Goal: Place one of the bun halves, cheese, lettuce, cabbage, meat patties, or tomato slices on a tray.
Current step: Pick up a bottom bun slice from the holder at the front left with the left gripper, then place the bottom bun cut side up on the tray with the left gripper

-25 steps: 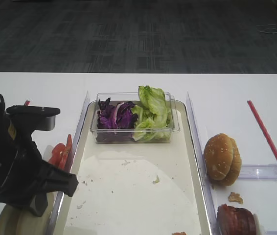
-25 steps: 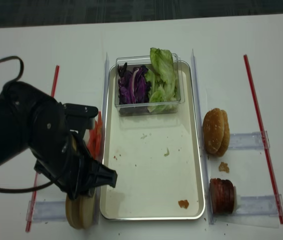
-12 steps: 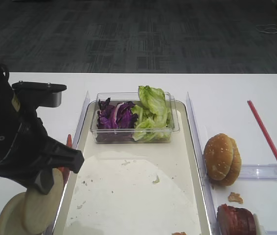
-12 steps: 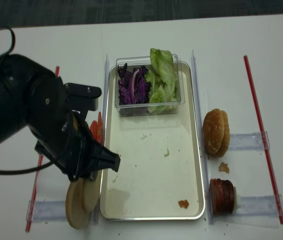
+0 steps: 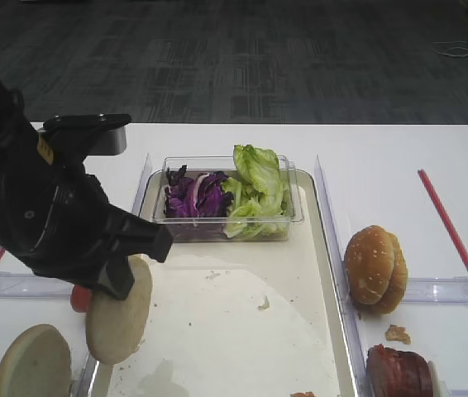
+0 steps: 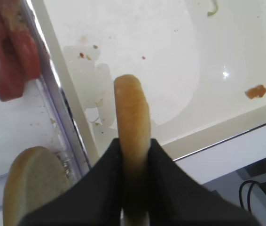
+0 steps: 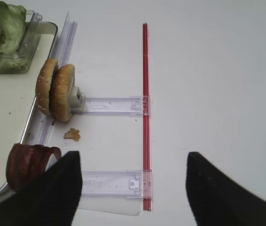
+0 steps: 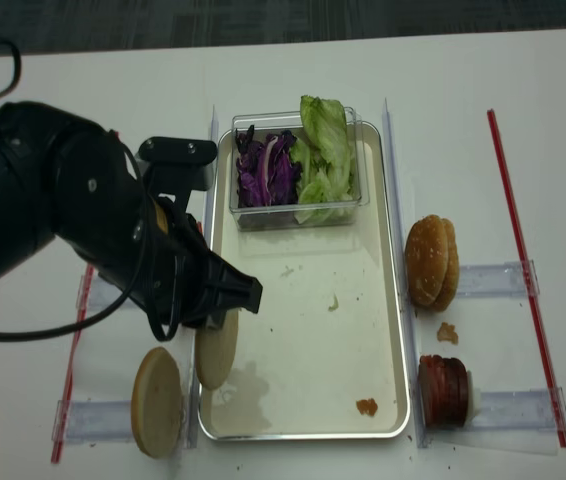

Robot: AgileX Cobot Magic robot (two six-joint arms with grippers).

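My left gripper (image 6: 133, 155) is shut on a pale bun half (image 6: 131, 108), held on edge over the left rim of the tray (image 8: 303, 340). From above, this bun half (image 8: 217, 350) hangs below the black arm. Another bun half (image 8: 156, 400) lies on the table left of the tray. Tomato slices (image 6: 13, 56) stand beside the rim. A clear tub at the tray's far end holds cabbage (image 8: 263, 170) and lettuce (image 8: 325, 150). Meat patties (image 8: 445, 392) stand at the right front. My right gripper (image 7: 133, 188) is open over the table beside them. Cheese is out of view.
Two brown speckled buns (image 8: 431, 262) stand on edge right of the tray in a clear plastic holder (image 7: 109, 106). Red strips (image 8: 523, 260) run along the table's right and left sides. Crumbs (image 8: 366, 407) lie on the tray's bottom.
My left gripper rose from the front-left bun stack with one bun half and carried it right and away, to the tray's left rim. One bun half stayed on the table.
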